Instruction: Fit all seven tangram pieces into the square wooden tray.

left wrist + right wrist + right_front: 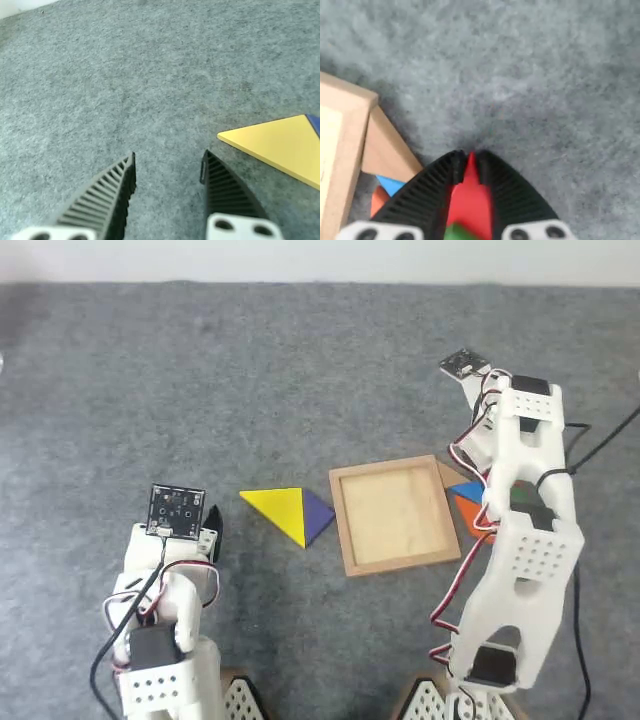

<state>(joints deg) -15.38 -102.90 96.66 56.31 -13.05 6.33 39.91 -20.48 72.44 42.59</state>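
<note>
Currently the right end effector [470, 159] clamps the red piece [467, 200] — any twist in that hold may snag the tray rim [341, 525].

The square wooden tray [338, 525] lay flat with its floor bare, and a yellow triangle [280, 508] and a purple piece [319, 513] lay touching each other just off one side of it. Against the opposite side sat a plain wooden triangle [385, 145], a blue piece [390, 184] and an orange piece [379, 199], crowded together. I had a red piece [469, 192] pinched in my right gripper [469, 156], with a green piece [456, 233] showing at its near end.
</note>
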